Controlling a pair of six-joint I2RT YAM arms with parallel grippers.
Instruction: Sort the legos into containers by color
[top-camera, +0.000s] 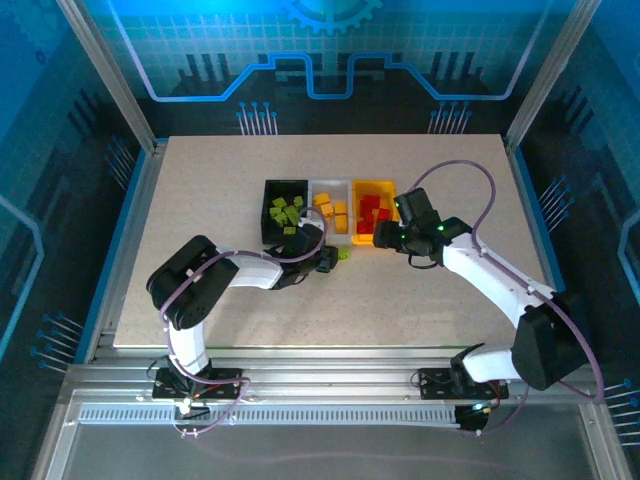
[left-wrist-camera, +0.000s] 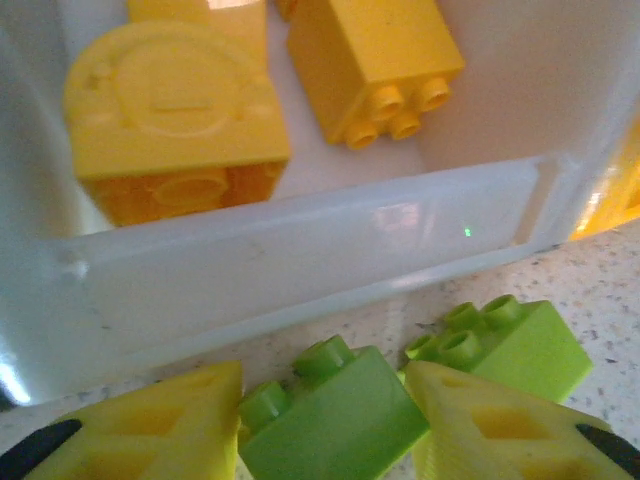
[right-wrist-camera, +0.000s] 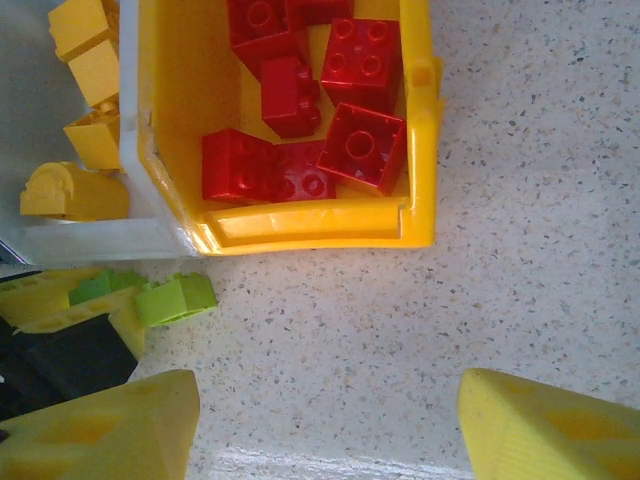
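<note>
The left hand (left-wrist-camera: 325, 405) is closing around a lime green lego (left-wrist-camera: 340, 420). Its two yellow fingers (left-wrist-camera: 150, 430) flank the block, and the block rests on the speckled desk (left-wrist-camera: 600, 270) with two round studs pointing away from the hand. Just beyond the right finger lies a second green lego (left-wrist-camera: 505, 345), a four-stud block close beside the first one; whether the two touch cannot be told. Straight ahead of this hand, very near the fingertips, stands the translucent near wall of the white bin (left-wrist-camera: 300, 270). Behind that wall lie glossy yellow-orange legos (left-wrist-camera: 375, 65). The rounded yellow piece (left-wrist-camera: 175, 120) ahead and to the left bears a raised mark like an L inside a ring.

The right hand (right-wrist-camera: 325, 425) has its fingers (right-wrist-camera: 110, 430) spread wide apart, with bare desk between them. Directly ahead of it stands the yellow bin (right-wrist-camera: 425, 150), holding shiny red legos (right-wrist-camera: 300, 110): square four-stud blocks and narrower ones, lying jumbled at different angles. Ahead and to the left of this hand are the white bin's corner and, nearer, the left hand's fingertips with the two green blocks.

In the top view the three bins stand side by side ahead of both hands. The black bin (top-camera: 285, 184) on the left holds the green legos (top-camera: 285, 212).
</note>
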